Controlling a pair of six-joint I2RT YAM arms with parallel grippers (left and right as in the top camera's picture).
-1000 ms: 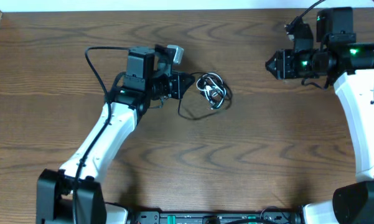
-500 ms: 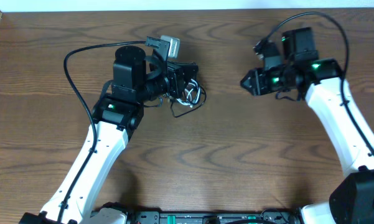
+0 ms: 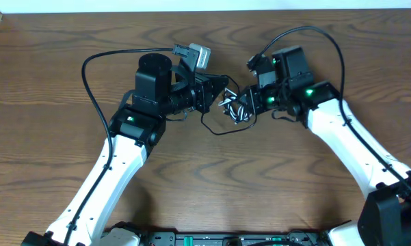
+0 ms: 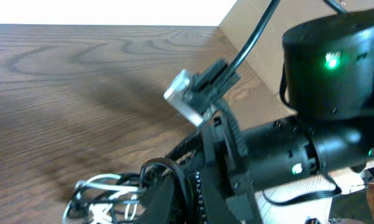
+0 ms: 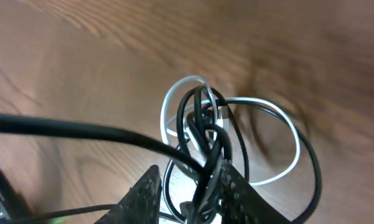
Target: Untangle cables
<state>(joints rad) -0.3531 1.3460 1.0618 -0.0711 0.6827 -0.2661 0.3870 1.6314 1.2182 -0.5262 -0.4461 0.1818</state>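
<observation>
Right end effector (image 3: 246,103) now astride cables (image 3: 235,113), left end effector (image 3: 221,89) gripping them

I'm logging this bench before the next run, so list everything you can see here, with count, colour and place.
cables: one tangle, strand count unclear, black and white, mid-table between the tools
table: one, brown wood, fills the view
wall strip: one, white, top edge
arm cords: two, thick black, one looping off each arm
left arm: one, white and black, from bottom left
right arm: one, white and black, from bottom right
left tool: black, shut at the tangle
right tool: black, fingers apart around strands
</observation>
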